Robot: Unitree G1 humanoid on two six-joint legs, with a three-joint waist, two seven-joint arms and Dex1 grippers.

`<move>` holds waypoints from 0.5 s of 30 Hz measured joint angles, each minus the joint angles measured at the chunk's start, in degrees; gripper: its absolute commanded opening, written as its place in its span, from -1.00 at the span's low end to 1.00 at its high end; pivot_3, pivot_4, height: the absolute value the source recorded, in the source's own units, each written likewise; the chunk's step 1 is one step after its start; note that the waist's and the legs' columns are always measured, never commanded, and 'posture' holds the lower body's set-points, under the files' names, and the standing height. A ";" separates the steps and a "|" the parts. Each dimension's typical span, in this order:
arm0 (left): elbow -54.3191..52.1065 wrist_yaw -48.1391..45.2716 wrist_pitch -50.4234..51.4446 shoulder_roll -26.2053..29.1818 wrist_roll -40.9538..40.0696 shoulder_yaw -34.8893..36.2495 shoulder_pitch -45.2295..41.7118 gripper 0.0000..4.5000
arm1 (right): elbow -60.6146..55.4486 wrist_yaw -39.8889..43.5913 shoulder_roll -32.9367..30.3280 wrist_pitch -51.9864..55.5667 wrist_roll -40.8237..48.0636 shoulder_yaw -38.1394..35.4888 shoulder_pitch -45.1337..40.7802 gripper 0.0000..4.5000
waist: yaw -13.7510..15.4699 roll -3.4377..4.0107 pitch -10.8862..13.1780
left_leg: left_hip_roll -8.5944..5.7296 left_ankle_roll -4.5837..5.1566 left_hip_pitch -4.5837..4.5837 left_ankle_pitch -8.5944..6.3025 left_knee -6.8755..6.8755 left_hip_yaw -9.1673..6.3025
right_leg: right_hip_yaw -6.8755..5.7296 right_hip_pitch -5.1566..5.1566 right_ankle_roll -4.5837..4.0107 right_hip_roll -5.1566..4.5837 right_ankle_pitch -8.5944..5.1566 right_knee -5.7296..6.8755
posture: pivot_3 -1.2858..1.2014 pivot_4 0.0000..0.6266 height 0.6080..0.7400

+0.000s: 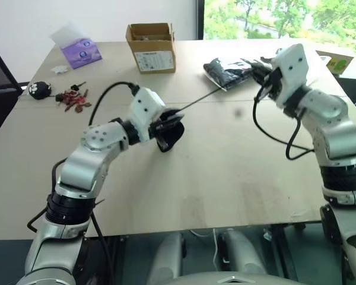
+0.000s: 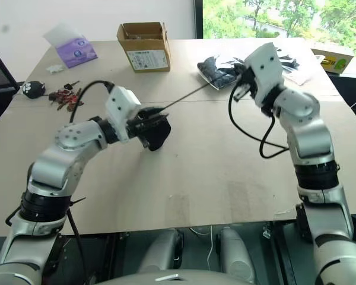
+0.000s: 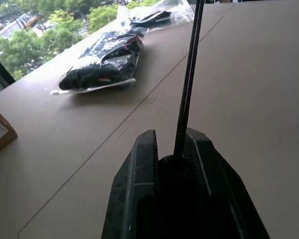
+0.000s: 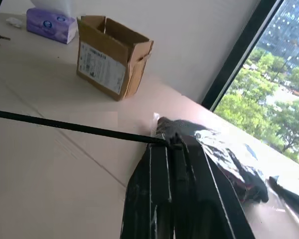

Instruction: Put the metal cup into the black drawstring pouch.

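Observation:
The black drawstring pouch (image 1: 169,136) hangs just above the table (image 1: 225,178) near its middle, with my left gripper (image 1: 171,121) shut on its gathered mouth. A thin black cord (image 1: 199,101) runs taut from the pouch's mouth up to the right, where my right gripper (image 1: 263,75) is shut on its far end. In the left wrist view the cord (image 3: 189,79) rises from between the fingers (image 3: 139,164). In the right wrist view the cord (image 4: 65,126) ends at the closed fingertips (image 4: 162,149). The metal cup is hidden.
A clear plastic bag of black items (image 1: 228,71) lies behind the right gripper. Further back stand an open cardboard box (image 1: 151,47) and a purple tissue pack (image 1: 80,51). Keys with red bits (image 1: 74,100) and a small black toy (image 1: 40,89) lie at the left edge.

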 measured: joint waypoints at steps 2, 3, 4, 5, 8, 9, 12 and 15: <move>1.09 -0.04 -0.42 -0.42 1.33 -1.10 0.24 -0.92 | -2.14 -0.46 0.24 1.01 0.80 -0.33 3.33 -1.00 | -0.11 0.00 0.00 | 0.02 0.00 0.02 0.00 0.00 0.01 | 0.00 0.00 0.00 0.04 0.00 0.01 | 0.03 -0.52 1.00; 1.15 -0.04 -0.44 -0.44 1.37 -1.11 0.24 -0.92 | -2.22 -0.48 0.26 1.03 0.81 -0.33 3.46 -1.00 | -0.12 0.00 0.00 | 0.02 0.00 0.03 0.00 0.00 0.01 | 0.01 0.00 0.00 0.05 0.00 0.02 | 0.03 -0.52 1.00; 1.48 -0.11 -0.37 -0.80 1.37 -1.05 0.16 -0.56 | -2.80 -0.60 0.34 1.33 0.94 -0.40 4.30 -1.00 | -0.14 0.00 0.00 | 0.02 0.00 0.03 0.00 0.00 0.01 | 0.01 0.00 0.00 0.05 0.00 0.02 | 0.03 -0.52 1.00; 1.53 -0.17 -0.01 -1.30 1.01 -0.79 0.11 -0.47 | -3.46 -0.66 0.34 1.58 0.98 -0.47 4.98 -1.00 | -0.08 0.01 -0.01 | 0.03 0.00 0.04 0.00 0.00 0.01 | -0.01 0.01 0.00 0.05 0.00 0.02 | 0.03 -0.52 1.00; 1.70 -1.55 3.70 -3.93 -3.67 1.03 -0.32 -0.03 | -6.17 -0.65 0.31 3.06 1.52 -0.98 8.87 -0.67 | 0.01 0.00 -0.01 | 0.03 0.01 -0.01 0.00 0.10 0.00 | -0.03 0.02 0.00 0.05 0.00 0.02 | 0.03 -0.52 1.00; 1.64 -1.63 5.38 -5.02 -5.54 2.15 -0.67 0.15 | -6.55 -0.55 0.31 3.55 1.85 -1.32 9.92 -0.50 | 0.01 0.00 -0.01 | 0.03 0.01 -0.01 -0.01 0.12 0.02 | -0.01 0.02 0.01 0.05 0.00 0.02 | 0.03 -0.52 1.00; 0.38 0.24 10.57 -8.60 -14.04 8.40 -0.88 0.72 | -7.27 -0.29 -0.20 3.82 2.17 -1.83 12.67 0.07 | -0.03 0.01 0.00 | 0.04 0.02 -0.02 -0.01 0.19 0.01 | 0.01 0.03 0.01 0.04 0.00 0.04 | 0.03 -0.52 1.00; -3.37 6.37 19.23 -11.98 -30.10 20.85 -0.89 0.89 | -8.99 0.54 -1.75 5.41 2.89 -2.63 16.17 0.70 | -0.29 -0.02 -0.02 | 0.18 0.06 0.00 -0.04 0.28 -0.25 | 0.03 0.04 0.02 0.05 0.00 0.15 | 0.03 -0.52 1.00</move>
